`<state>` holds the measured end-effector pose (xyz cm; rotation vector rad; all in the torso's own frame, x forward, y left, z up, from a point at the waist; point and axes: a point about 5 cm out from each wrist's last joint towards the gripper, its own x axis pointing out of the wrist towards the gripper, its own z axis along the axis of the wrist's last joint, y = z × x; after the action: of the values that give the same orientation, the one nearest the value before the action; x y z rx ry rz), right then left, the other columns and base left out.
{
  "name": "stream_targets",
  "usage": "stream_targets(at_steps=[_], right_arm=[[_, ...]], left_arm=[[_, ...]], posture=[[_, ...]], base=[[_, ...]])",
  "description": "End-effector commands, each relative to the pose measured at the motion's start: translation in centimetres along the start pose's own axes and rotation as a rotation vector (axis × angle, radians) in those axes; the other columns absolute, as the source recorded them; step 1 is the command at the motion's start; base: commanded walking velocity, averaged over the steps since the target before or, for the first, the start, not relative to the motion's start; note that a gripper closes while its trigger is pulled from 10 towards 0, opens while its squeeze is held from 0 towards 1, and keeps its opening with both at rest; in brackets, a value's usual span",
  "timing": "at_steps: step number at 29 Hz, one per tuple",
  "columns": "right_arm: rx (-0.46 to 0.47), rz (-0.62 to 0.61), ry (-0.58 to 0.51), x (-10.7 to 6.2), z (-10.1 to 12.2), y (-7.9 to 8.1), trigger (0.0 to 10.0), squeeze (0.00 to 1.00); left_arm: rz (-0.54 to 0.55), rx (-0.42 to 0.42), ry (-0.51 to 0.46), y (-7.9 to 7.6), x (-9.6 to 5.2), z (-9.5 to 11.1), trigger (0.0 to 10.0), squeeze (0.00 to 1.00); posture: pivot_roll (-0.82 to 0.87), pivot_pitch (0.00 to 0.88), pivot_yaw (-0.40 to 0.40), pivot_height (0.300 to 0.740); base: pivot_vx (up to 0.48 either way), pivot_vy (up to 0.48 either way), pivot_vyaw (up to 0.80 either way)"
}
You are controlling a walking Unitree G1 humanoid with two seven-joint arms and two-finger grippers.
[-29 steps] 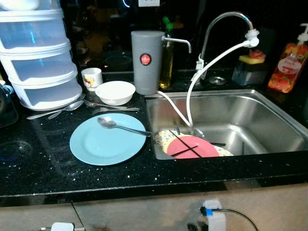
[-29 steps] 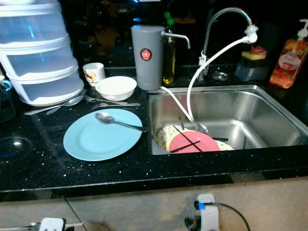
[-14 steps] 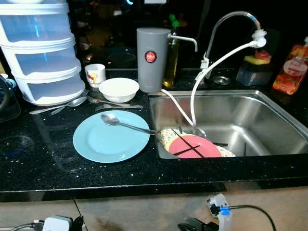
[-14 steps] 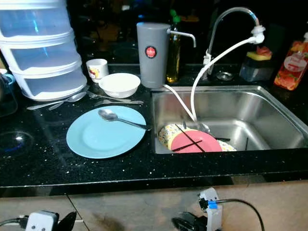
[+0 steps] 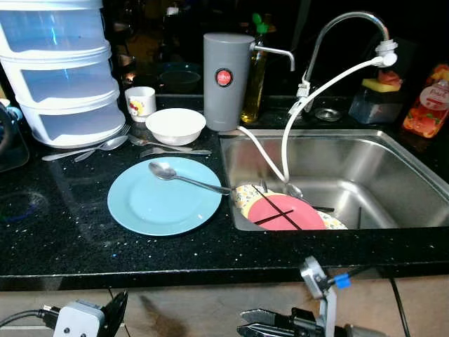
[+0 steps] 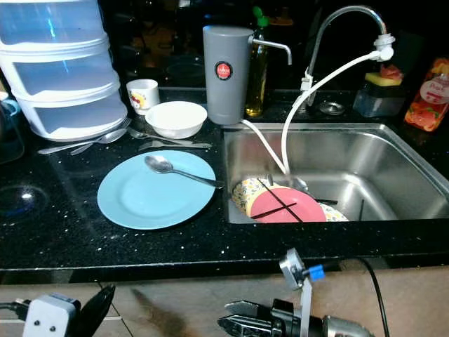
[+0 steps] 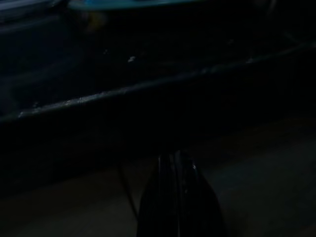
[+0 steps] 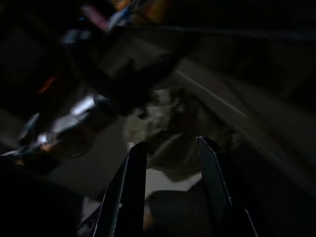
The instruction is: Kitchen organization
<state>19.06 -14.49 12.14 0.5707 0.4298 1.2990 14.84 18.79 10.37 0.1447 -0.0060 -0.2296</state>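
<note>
- We're looking down at a black speckled countertop (image 5: 63,239) with a steel sink (image 5: 414,175) off at 3 o'clock.
- A light blue plate (image 5: 158,207) is sitting near the middle of the counter, with a spoon (image 5: 184,178) lying across it, bowl end toward 10 o'clock and handle reaching the plate's edge by the sink.
- Around 12 o'clock from the plate there's a white bowl (image 5: 175,125), a small printed cup (image 5: 141,102) just behind it, and more cutlery (image 5: 105,146) lying in front of a stacked plastic container (image 5: 63,77) at 10 o'clock.
- A grey water filter (image 5: 226,81) is standing at the sink's back corner, beside the tap (image 5: 344,28) with a white hose hanging into the basin.
- A pink plate (image 5: 287,213) is resting on patterned plates in the sink's near corner.
- Our right gripper (image 6: 235,324) is hanging below the counter edge at 6 o'clock, fingers spread a bit, holding nothing.
- Our left gripper (image 7: 175,170) is sitting low at 7 o'clock, fingers pressed together, empty.
</note>
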Motion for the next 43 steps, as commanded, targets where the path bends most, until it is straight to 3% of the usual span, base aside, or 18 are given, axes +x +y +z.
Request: stream_targets(at_steps=[1,6,11,13,14,16,19,21,22,24,26,27,32,36,38,43], right_arm=[[0.015,0.054,0.005,0.1,0.3,0.8,10.0,0.0],[0.042,0.183,-0.016,0.6,1.7,2.3,10.0,0.0],[0.043,0.187,-0.012,0.7,2.1,2.5,10.0,0.0],[0.05,0.166,0.004,0.7,1.8,2.4,10.0,0.0],[0.05,0.166,0.004,0.7,1.8,2.4,10.0,0.0],[0.056,0.129,0.042,0.7,1.3,2.2,10.0,0.0],[0.063,0.123,0.056,0.6,1.1,2.1,10.0,0.0],[0.073,0.128,0.051,0.6,1.2,2.2,10.0,0.0],[0.073,0.128,0.051,0.6,1.2,2.2,10.0,0.0],[0.079,0.135,0.05,0.6,1.3,2.3,10.0,0.0],[0.08,0.14,0.05,0.6,1.3,2.3,10.0,0.0],[0.081,0.149,0.048,0.7,1.5,2.3,10.0,0.0],[0.09,0.192,0.037,0.7,1.8,2.8,10.0,0.0],[0.105,0.256,0.03,0.8,2.3,3.5,10.0,0.0],[0.102,0.279,-0.001,0.9,2.9,3.7,10.0,0.0],[0.085,0.304,-0.134,1.4,5.0,3.4,10.0,0.0]], left_arm=[[0.0,0.022,-0.011,0.0,-0.1,0.6,10.0,0.0],[0.023,0.042,-0.088,-0.1,0.2,2.8,10.0,0.0],[-0.005,0.017,-0.046,-0.4,-0.1,2.5,10.0,0.0],[-0.034,0.011,0.101,-0.9,-1.1,0.4,10.0,0.0],[-0.034,0.011,0.101,-0.9,-1.1,0.4,10.0,0.0],[-0.119,-0.037,0.273,-1.9,-2.8,-2.0,10.0,0.0],[-0.185,-0.074,0.316,-2.5,-3.5,-2.4,10.0,0.0],[-0.244,-0.173,0.269,-3.0,-3.7,-1.5,10.0,0.0],[-0.244,-0.173,0.269,-3.0,-3.7,-1.5,10.0,0.0],[-0.357,-0.308,0.237,-3.9,-3.8,-0.5,10.0,0.0],[-0.414,-0.35,0.223,-4.2,-4.0,-0.1,10.0,0.0],[-0.476,-0.412,0.198,-4.4,-4.3,0.7,10.0,0.0],[-0.504,-0.505,0.072,-3.8,-3.9,2.8,10.0,0.0],[-0.627,-0.613,0.018,-3.7,-3.9,4.8,10.0,0.0],[-0.667,-0.645,-0.009,-3.6,-3.9,6.1,10.0,0.0],[-0.637,-0.664,-0.13,-2.5,-2.5,8.4,10.0,0.0]], posture=[[0.08,0.033,-0.049,0.74],[0.08,0.033,-0.049,0.74],[0.09,0.028,-0.046,0.74],[0.09,0.03,-0.045,0.74],[0.09,0.03,-0.045,0.74],[0.09,0.032,-0.046,0.74],[0.09,0.034,-0.049,0.74],[0.09,0.032,-0.05,0.74],[0.09,0.032,-0.05,0.74],[0.09,0.032,-0.05,0.74],[0.09,0.032,-0.05,0.74],[0.09,0.029,-0.05,0.74],[0.09,0.028,-0.05,0.74],[0.09,0.028,-0.05,0.74],[0.09,0.028,-0.047,0.74],[0.1,0.027,-0.046,0.74]], base=[[0.0,0.0,0.0],[0.0,0.0,0.0],[0.0,0.0,0.0],[0.0,0.0,0.0],[0.0,0.0,0.0],[0.0,0.0,0.0],[0.0,0.0,0.0],[0.0,0.0,0.0],[0.0,0.0,0.0],[0.0,0.0,0.0],[0.0,0.0,0.0],[0.0,0.0,0.0],[0.0,0.0,0.0],[0.0,0.0,0.0],[0.0,0.0,0.0],[0.0,0.0,0.0]])
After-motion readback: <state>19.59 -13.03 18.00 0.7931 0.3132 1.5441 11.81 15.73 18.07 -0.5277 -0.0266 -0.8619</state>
